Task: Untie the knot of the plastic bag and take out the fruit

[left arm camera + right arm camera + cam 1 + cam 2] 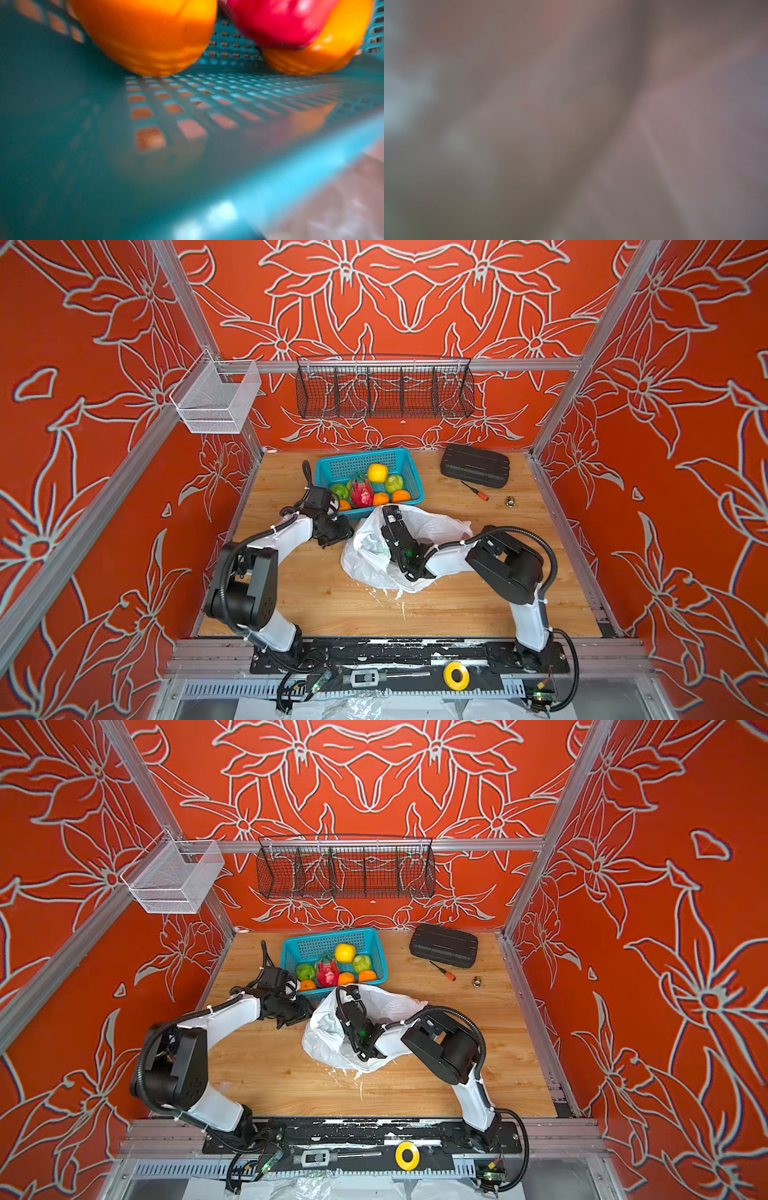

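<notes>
Fruit (361,491): seven pieces in teal basket (345,468), namely one yellow, two green, one dragon fruit and three oranges. Plastic bag (365,568): on table (457,593), touching basket's near side, mouth agape, no knot visible; untying judged done. Right gripper (392,516): sunk into bag's mouth, jaws hidden, its wrist view only blurred plastic. Left gripper (332,509): at basket's near corner beside an orange (145,37); fingers unseen, so open or closed cannot be told. Outstanding: any fruit left inside bag, which cannot be made out.
</notes>
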Controlling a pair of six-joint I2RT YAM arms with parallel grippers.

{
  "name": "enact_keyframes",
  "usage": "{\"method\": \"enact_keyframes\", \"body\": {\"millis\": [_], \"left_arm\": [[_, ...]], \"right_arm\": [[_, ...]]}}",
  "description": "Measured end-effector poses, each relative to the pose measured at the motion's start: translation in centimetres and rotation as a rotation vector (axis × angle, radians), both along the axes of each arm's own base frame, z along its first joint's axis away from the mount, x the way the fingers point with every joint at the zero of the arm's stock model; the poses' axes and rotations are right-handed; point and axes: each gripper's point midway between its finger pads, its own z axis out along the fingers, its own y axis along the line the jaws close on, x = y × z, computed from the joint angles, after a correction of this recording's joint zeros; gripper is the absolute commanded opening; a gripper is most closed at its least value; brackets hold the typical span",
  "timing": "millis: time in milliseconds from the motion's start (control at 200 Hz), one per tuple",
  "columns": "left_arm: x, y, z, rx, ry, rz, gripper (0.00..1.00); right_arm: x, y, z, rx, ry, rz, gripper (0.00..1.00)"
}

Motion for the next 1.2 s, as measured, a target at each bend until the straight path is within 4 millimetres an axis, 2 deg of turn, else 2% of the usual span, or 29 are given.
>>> {"method": "enact_keyframes", "body": {"millis": [280,415,580,691,766,836,916,1046,1196], "left_arm": [[-1.6,0.8,7.0,0.012,-0.187,0.005,0.63],[-3.9,0.0,8.5,-0.042,-0.247,-0.035,0.72],[-6.0,-1.3,7.3,-0.112,-0.216,-0.065,0.89],[-6.1,-1.4,6.1,-0.112,-0.174,-0.061,0.91],[-5.7,-1.3,5.3,-0.101,-0.151,-0.05,0.89],[-5.4,-1.1,4.1,-0.089,-0.113,-0.032,0.79],[-5.2,-0.8,2.6,-0.067,-0.06,-0.014,0.73],[-4.8,-0.5,1.0,-0.042,0.001,0.012,0.71],[-4.7,-0.2,0.8,-0.026,0.005,0.028,0.71]], "right_arm": [[-0.3,-0.4,1.8,0.017,-0.013,0.0,0.5],[-0.4,-0.5,2.3,0.025,-0.017,0.0,0.5],[-0.6,-0.7,2.5,0.022,-0.012,0.002,0.49],[-0.8,-0.8,2.9,0.03,-0.011,0.006,0.48],[-1.0,-1.0,3.2,0.038,-0.01,0.003,0.47],[-1.2,-1.3,3.4,0.046,-0.005,-0.001,0.47],[-1.4,-1.5,3.4,0.052,0.002,-0.002,0.47],[-1.8,-1.7,3.3,0.06,0.016,0.002,0.47],[-2.4,-2.1,3.5,0.075,0.031,0.011,0.46]]}}
